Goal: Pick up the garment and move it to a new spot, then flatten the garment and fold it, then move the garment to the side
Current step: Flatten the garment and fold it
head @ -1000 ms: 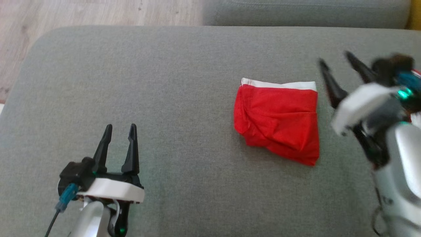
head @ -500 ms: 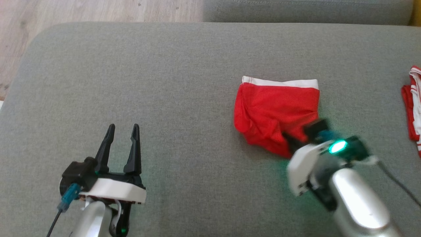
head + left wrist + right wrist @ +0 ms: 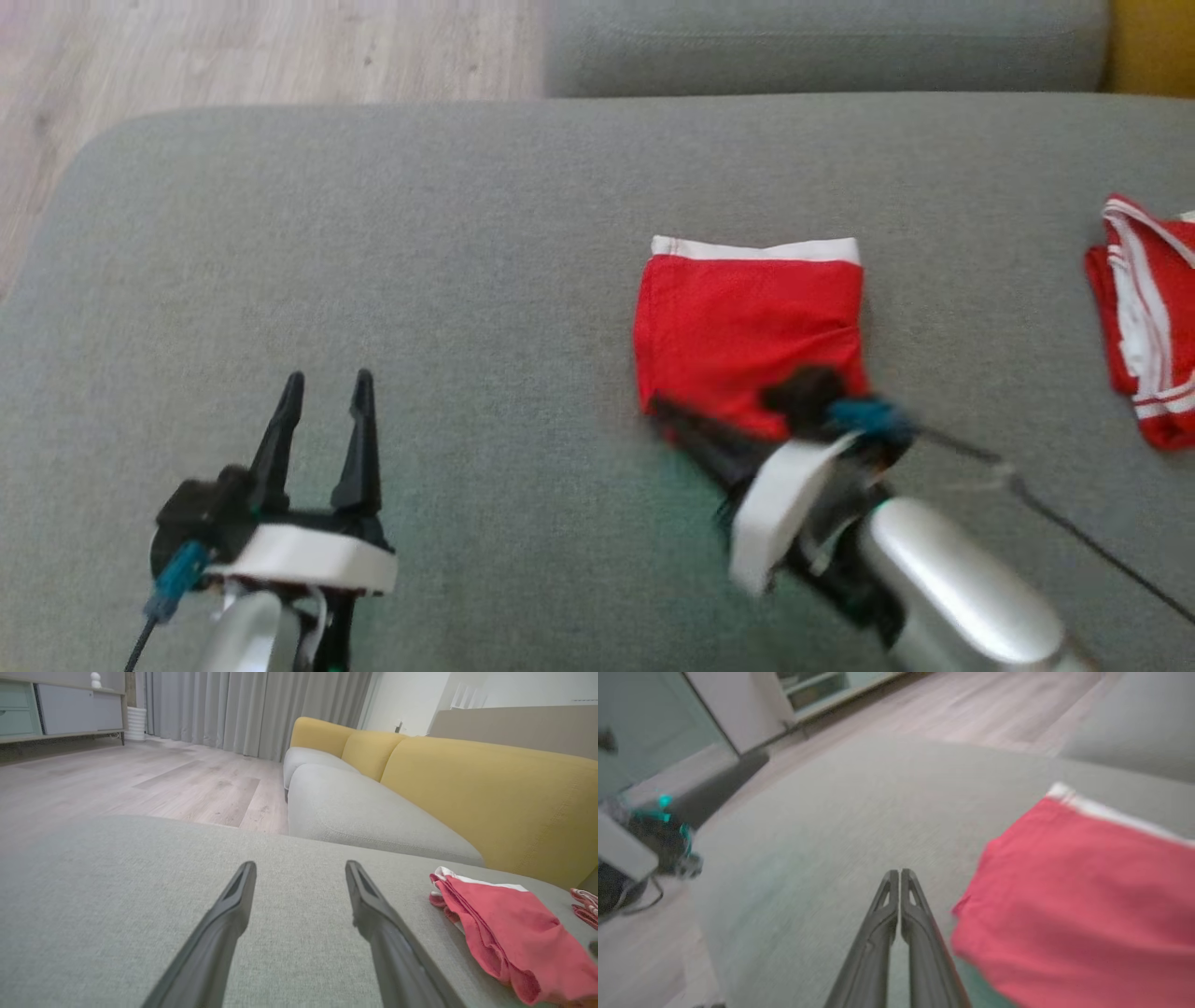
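Observation:
The garment (image 3: 747,317) is red with a white waistband and lies folded on the grey cushion (image 3: 467,233). My right gripper (image 3: 660,409) is shut, its fingers lying low along the garment's near edge and pointing left. In the right wrist view the right gripper (image 3: 900,873) has its fingers pressed together with nothing between them, and the garment (image 3: 1073,905) sits just to their right. My left gripper (image 3: 322,387) rests open over bare cushion at the lower left. In the left wrist view the left gripper (image 3: 301,868) shows its gap empty, with the garment (image 3: 509,933) off to the right.
A second red garment with white stripes (image 3: 1144,317) lies at the cushion's right edge. A grey sofa seat (image 3: 364,816) with a yellow backrest (image 3: 490,798) stands beyond the cushion. Wooden floor (image 3: 233,47) lies past the far left corner.
My right gripper has shut and swung from the garment's right side down to its near edge, sweeping left. The head camera has shifted. The left arm has stayed put.

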### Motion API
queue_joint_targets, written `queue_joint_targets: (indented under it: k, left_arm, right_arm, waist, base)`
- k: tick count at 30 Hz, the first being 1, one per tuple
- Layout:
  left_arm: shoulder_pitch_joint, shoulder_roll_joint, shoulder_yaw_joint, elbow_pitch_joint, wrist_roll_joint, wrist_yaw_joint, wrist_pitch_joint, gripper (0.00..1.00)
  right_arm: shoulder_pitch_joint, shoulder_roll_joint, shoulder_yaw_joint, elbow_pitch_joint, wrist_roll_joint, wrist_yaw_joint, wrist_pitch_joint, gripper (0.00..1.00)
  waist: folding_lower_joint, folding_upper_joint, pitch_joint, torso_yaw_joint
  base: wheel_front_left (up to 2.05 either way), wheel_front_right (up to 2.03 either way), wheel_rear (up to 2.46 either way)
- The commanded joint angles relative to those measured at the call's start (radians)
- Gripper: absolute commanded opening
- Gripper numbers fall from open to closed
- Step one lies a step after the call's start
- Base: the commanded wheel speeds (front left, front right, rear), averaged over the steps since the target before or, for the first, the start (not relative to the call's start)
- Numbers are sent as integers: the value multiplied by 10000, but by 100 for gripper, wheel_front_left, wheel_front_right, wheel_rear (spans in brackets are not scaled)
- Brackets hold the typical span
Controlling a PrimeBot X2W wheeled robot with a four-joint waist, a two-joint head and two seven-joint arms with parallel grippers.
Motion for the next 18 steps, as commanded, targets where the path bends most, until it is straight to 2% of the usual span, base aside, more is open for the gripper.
queue_joint_targets:
  k: [1,6,10,14,18]
  left_arm:
    - [-36,264,509,-360,-10,88,-95,100]
    - [429,324,824,-502,34,217,-95,100]
    - [769,356,1033,-617,62,315,-95,100]
    - [995,382,1177,-715,78,391,-95,100]
    - [1128,422,1258,-780,96,456,-95,100]
  right_arm:
    - [-20,27,-551,-485,-8,-7,-429,100]
    - [953,341,-3288,-966,-679,-7,-1443,100]
    - [1754,576,-5135,-1251,-1407,-7,-1526,100]
    - [2309,660,-6274,-1443,-2055,-7,-1459,100]
    - [2662,772,-6842,-1524,-2364,-7,-1371,100]
  waist:
    - [0,-1,-219,-217]
    - [0,-1,-582,-600]
    - [0,-1,-847,-860]
    - [0,-1,-1027,-1023]
    - [0,-1,-1113,-1144]
  base:
    - [0,0,0]
    - [0,0,0]
    - [0,0,0]
    - [0,0,0]
    - [0,0,0]
